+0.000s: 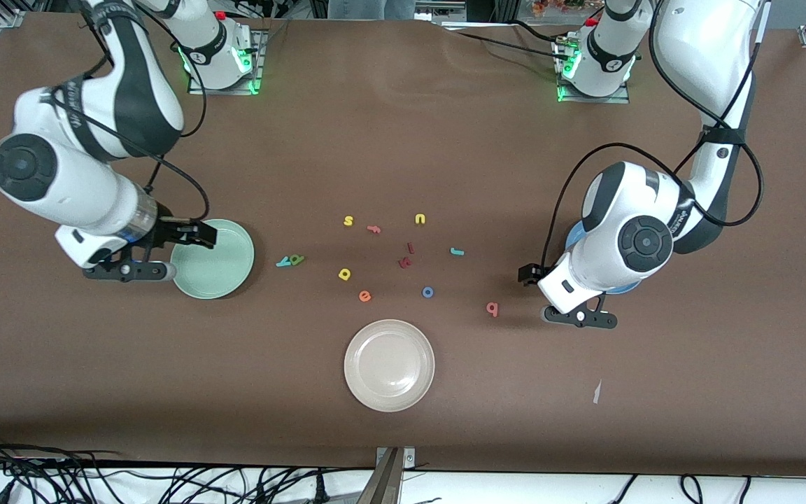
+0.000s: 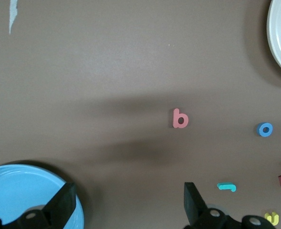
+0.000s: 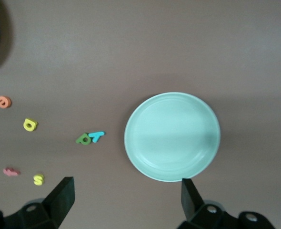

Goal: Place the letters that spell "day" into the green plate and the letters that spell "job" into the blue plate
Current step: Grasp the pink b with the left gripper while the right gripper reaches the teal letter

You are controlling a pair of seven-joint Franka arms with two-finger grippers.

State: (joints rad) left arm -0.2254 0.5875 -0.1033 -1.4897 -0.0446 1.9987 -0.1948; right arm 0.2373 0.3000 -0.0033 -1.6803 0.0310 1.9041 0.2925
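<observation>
Beside the green plate [image 1: 213, 259], toward the desk's [image 1: 403, 126] middle, you have the olive d [image 1: 297, 260] touching the teal y [image 1: 283, 263], with the yellow a [image 1: 344, 274] a little farther from the plate. You will find the teal j [image 1: 457, 251], blue o [image 1: 428, 292] and pink-red b [image 1: 492, 309] farther from the green plate, toward the blue plate [image 1: 575, 238], which sits mostly hidden under the left arm. Both plates hold nothing. Your right gripper [image 1: 165, 252] hangs at the green plate's rim, fingers spread. Your left gripper [image 1: 558, 294] hangs by the blue plate, fingers spread too. A beige plate [image 1: 389, 365] lies nearest the camera.
</observation>
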